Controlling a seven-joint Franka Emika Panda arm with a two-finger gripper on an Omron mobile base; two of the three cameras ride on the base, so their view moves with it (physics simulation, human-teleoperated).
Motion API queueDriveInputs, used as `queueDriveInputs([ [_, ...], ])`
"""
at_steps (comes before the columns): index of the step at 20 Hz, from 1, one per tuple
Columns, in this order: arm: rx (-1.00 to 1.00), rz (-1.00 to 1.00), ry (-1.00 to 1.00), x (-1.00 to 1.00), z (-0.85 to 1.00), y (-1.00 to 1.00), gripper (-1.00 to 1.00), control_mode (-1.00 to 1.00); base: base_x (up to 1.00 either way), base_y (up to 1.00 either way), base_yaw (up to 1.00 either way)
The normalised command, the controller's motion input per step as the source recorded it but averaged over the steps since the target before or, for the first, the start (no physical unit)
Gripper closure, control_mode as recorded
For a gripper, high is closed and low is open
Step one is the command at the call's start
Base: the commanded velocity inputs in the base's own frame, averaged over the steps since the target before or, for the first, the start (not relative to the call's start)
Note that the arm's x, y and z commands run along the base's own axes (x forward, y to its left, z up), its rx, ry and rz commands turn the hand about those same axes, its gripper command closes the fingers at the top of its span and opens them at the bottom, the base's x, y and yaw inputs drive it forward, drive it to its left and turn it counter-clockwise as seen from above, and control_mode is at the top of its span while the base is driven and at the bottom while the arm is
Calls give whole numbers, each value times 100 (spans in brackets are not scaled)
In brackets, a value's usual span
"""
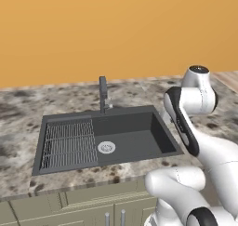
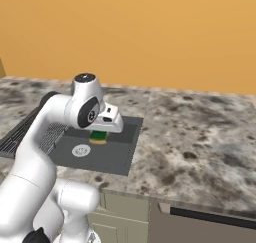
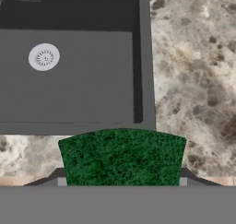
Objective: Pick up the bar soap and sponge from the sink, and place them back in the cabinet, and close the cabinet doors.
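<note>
Clamped in the gripper: the sponge, lifted clear; below and beyond, the sink with its drain. Judged mid-carry; next, a swing away toward the cabinet, grip kept firm.

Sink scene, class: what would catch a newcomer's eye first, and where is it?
The green sponge stands out first, held in the gripper above the sink, its yellow layer visible in the right base view. Next comes the dark sink itself, sunk into the speckled counter, with a round silver drain beside the ribbed rack.
</note>
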Motion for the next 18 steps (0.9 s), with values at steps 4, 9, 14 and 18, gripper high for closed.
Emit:
queueDriveInputs([
  [4,0,-1,0,-14,12,0,100,-100,0,0,0],
  [9,0,-3,0,-15,21,0,100,-100,0,0,0],
  [14,0,-2,0,-22,20,0,100,-100,0,0,0],
  [18,0,0,0,-13,18,0,100,-100,0,0,0],
])
